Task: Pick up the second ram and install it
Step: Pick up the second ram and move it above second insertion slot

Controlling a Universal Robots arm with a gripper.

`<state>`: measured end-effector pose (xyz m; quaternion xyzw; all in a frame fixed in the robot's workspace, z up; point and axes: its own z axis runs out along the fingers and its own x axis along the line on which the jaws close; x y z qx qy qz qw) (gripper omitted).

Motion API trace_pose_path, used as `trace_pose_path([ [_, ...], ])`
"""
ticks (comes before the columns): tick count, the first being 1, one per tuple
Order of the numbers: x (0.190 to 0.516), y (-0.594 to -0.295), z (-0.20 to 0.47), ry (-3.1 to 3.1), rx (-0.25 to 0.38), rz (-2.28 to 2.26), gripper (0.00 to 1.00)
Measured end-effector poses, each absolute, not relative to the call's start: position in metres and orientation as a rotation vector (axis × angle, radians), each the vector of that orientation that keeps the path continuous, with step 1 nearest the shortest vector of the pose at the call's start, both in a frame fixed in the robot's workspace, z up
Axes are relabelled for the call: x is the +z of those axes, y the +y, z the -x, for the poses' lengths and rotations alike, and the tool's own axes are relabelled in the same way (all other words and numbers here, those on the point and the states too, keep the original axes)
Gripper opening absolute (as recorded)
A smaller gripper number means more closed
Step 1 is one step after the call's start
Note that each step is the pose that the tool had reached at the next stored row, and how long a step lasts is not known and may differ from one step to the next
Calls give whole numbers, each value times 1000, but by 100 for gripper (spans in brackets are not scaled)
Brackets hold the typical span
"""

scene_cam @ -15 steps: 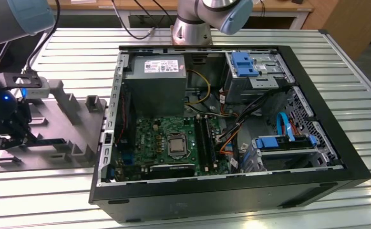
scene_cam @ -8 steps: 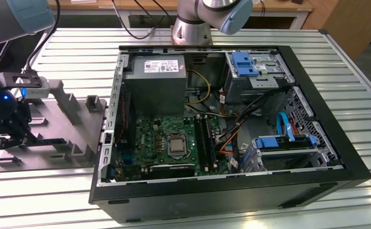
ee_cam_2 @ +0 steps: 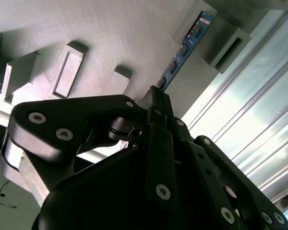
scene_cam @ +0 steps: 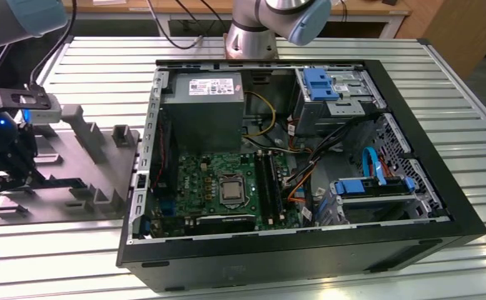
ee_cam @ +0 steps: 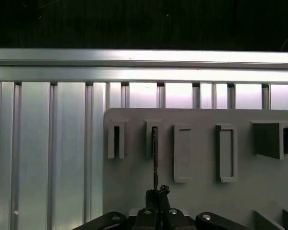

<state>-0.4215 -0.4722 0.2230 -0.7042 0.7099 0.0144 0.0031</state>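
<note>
On the ridged metal table (scene_cam: 443,94), at the exterior view's left of the open computer (scene_cam: 310,250), the gripper (ee_cam: 156,192) pinches the memory stick (ee_cam: 155,153), which stands in the grey holder (scene_cam: 76,156), not yet lifted or installed.

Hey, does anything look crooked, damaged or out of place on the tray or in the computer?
Nothing stands out. The ram runs straight, edge-on, from the claw gripping one end to a slot in the grey tray. The case lies open on the table, its cables tucked inside.
</note>
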Motion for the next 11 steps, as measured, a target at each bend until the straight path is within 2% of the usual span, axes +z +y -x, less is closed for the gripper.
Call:
trace_pose_path([
  [11, 248, -472, 421, 2226, 45, 2208, 12],
])
